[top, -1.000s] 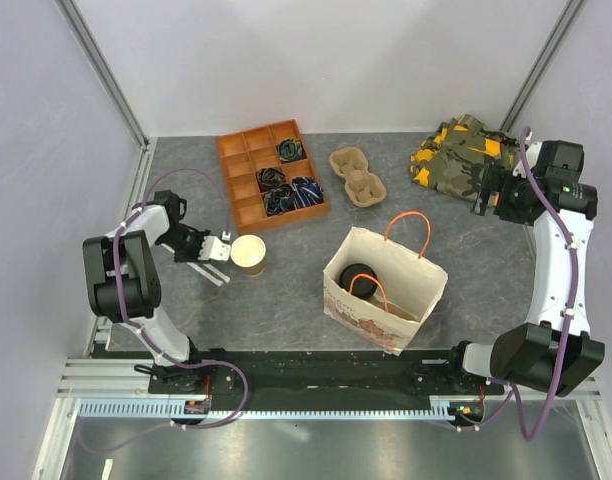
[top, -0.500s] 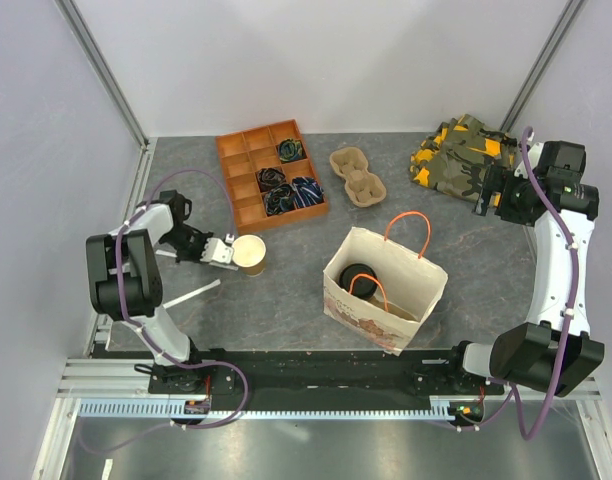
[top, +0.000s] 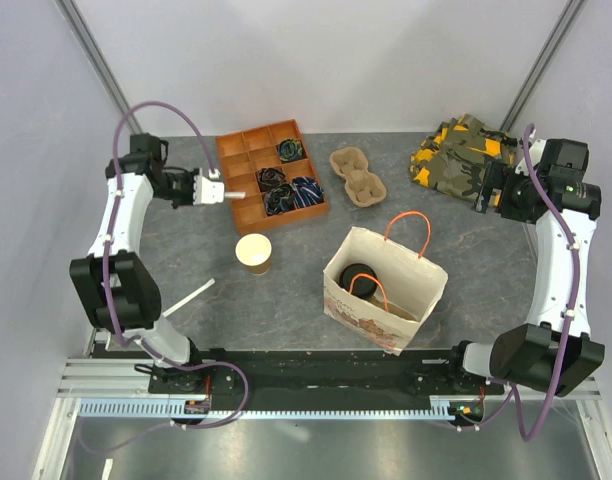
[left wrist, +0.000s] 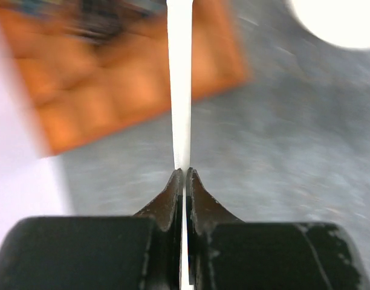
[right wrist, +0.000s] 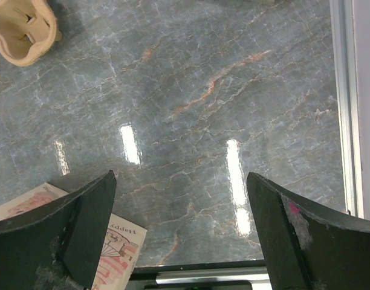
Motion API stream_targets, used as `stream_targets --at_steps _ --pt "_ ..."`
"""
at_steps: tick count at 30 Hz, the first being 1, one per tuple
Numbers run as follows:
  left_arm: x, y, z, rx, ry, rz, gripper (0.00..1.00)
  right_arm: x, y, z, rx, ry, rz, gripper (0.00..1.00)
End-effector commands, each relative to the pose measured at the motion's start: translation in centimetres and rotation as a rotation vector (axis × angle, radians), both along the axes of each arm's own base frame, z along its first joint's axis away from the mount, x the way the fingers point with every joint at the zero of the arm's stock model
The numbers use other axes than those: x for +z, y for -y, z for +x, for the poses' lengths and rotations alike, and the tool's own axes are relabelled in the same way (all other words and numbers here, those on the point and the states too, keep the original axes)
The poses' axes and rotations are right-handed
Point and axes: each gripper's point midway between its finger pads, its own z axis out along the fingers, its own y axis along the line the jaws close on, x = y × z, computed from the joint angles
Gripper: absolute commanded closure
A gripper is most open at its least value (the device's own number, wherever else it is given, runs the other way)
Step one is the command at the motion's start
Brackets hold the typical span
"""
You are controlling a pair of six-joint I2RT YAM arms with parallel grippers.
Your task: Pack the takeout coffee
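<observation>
Now, takeout coffee [top: 355, 270]: I see its black lid down inside the paper bag [top: 386, 305], toward the bag's left side, with an orange handle loop lying across it.
Left gripper [top: 214, 188]: I have it raised over the front left part of the orange divided tray [top: 248, 165]. On my wrist feed the jaws [left wrist: 183, 172] are pressed together on a thin white strip [left wrist: 179, 90] that sticks out ahead of them. That feed is blurred.
Right gripper [top: 483, 190]: held high at the right side, near the camouflage cloth [top: 461, 155]. On its own camera the fingers [right wrist: 180, 181] stand wide apart with nothing between them, only grey table [right wrist: 233, 90] below.
Unlidded cup [top: 253, 253]: upright on the table, cream inside, between the tray and the bag and apart from both.
Pulp cup carrier [top: 357, 177]: just right of the tray, behind the bag; I also catch its edge [right wrist: 22, 30] in the right wrist view.
Bag in the right wrist view: one printed corner [right wrist: 121, 241] shows at the lower left.
White stick [top: 191, 297]: lying flat on the table, left of the bag and nearer to me than the cup.
</observation>
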Motion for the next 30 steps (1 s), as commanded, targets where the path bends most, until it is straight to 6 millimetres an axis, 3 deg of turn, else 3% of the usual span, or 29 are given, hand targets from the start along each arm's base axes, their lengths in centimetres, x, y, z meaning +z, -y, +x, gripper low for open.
stream_targets --at_steps 1,2,4,6,7,8,9,10,11,12,13,14,16,19,23,25,30 --pt "9.6 4.4 -1.1 0.031 0.079 -0.268 0.98 2.5 -0.6 0.2 0.013 0.079 0.011 0.02" --pt "10.4 5.1 -1.5 0.024 0.086 -0.278 0.98 2.5 -0.7 0.1 0.015 0.083 0.012 0.02" --pt "13.7 6.6 -2.3 0.056 0.073 -0.39 0.98 2.6 -0.7 0.0 0.016 0.088 0.013 0.02" --pt "18.2 9.3 -2.8 0.034 0.094 -0.481 0.98 2.6 -0.8 -0.1 0.02 0.088 0.015 0.02" --pt "19.8 10.7 -3.7 0.084 0.008 -0.576 0.98 2.7 -1.0 -0.1 0.027 0.093 0.019 0.02" --pt "21.8 14.8 -5.4 0.005 -0.024 -0.623 0.98 2.7 -1.1 -0.1 0.029 0.093 0.024 0.02" --pt "24.9 16.7 -5.9 -0.04 0.033 -0.685 0.98 2.6 -1.2 -0.1 0.034 0.094 0.03 0.02" --pt "26.1 18.5 -7.3 0.002 -0.076 -0.771 0.98 2.7 -1.5 -0.1 0.022 0.098 0.051 0.02" --pt "26.3 21.6 -9.4 -0.05 -0.143 -0.808 0.98 2.8 -1.6 0.0 0.027 0.101 0.058 0.02" --pt "29.0 23.4 -10.1 -0.058 -0.154 -0.918 0.98 2.9 -1.7 0.0 0.029 0.107 0.061 0.02" --pt "30.5 24.2 -11.8 -0.069 -0.149 -0.972 0.98 3.0 -1.8 -0.1 0.03 0.111 0.064 0.02" --pt "29.5 26.4 -13.7 -0.127 -0.214 -0.991 0.98 3.0 -1.9 -0.2 0.032 0.112 0.065 0.02" --pt "31.4 28.2 -16.6 -0.219 -0.222 -1.076 0.98 3.1 -2.0 -0.4 0.035 0.119 0.067 0.02" --pt "29.7 32.6 -21.3 -0.319 -0.355 -1.071 0.98 2.8 -2.3 -0.8 0.037 0.115 0.077 0.02" --pt "26.6 35.5 -23.6 -0.368 -0.447 -1.021 0.98 2.7 -2.5 -1.2 0.042 0.113 0.076 0.02" --pt "26.2 36.3 -24.8 -0.419 -0.418 -1.024 0.98 2.7 -2.6 -1.4 0.044 0.115 0.077 0.02" --pt "22.4 37.7 -25.4 -0.421 -0.446 -0.969 0.98 2.7 -2.8 -1.8 0.053 0.112 0.076 0.02"
